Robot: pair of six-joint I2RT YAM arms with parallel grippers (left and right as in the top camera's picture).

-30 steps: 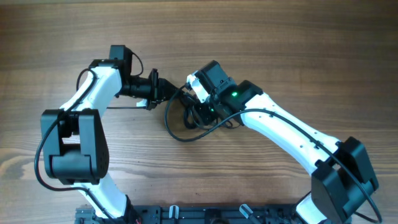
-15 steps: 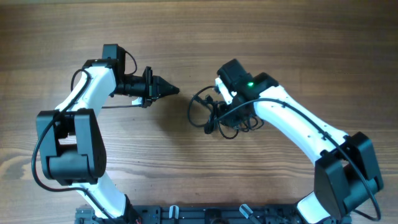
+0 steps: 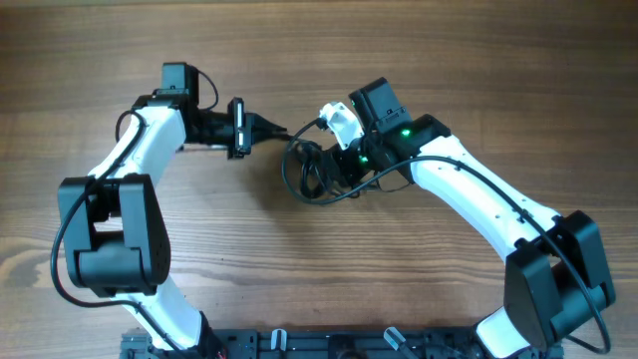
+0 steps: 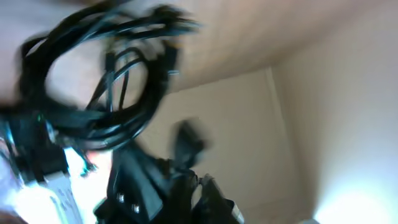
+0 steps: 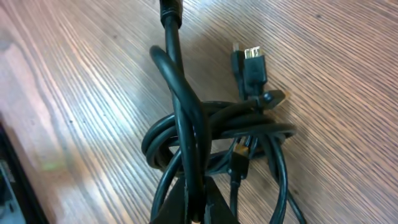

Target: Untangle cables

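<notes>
White arms (image 3: 150, 142) — black joints (image 3: 112, 237), green LED (image 3: 405, 133)

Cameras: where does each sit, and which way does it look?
Overhead: above the table, looking straight down; left gripper, right gripper and cables show.
Left wrist: blurred, looks past its left gripper at the cables.
Right wrist: looks down past the right gripper, shut on the cables, at the table.
All three share the cables.

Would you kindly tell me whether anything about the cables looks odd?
Nothing looks damaged or spilled. The cables are bunched in a tight knot, one strand pinched in the right end effector, with plugs sticking out loose. The left wrist view is blurred.
</notes>
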